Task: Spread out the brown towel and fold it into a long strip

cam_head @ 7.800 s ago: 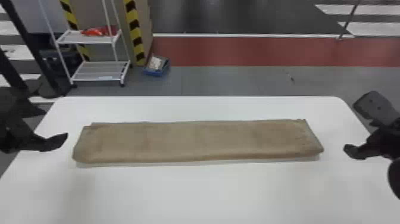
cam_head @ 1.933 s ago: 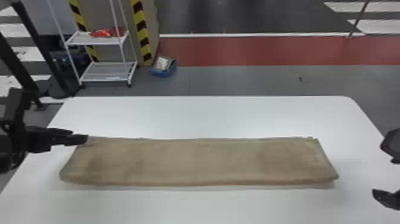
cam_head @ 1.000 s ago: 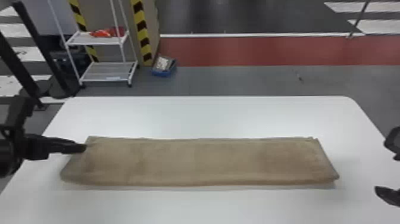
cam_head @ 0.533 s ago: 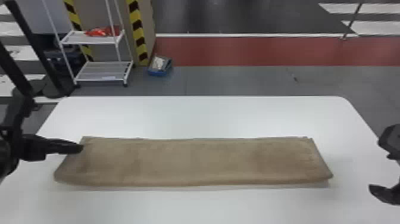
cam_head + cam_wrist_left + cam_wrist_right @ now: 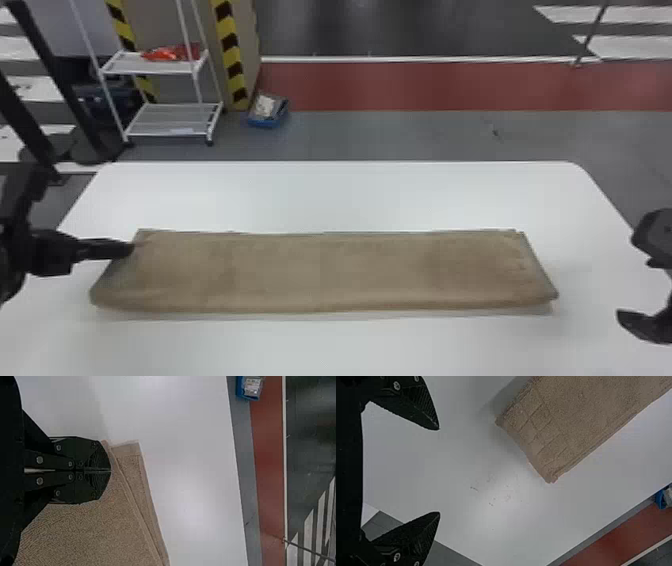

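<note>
The towel [image 5: 320, 270] came nearer; left jaws together, perhaps touching it, right jaws wide.

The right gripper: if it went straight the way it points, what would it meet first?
Either the white table top or the right end of the brown towel, I can't say which; the gripper's height is unclear.

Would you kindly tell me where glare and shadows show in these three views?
Left wrist view: soft glare on the white table; right wrist view: another bright patch on it, and a soft shadow along one side of the brown towel; head view: a faint shadow along its near edge.
</note>
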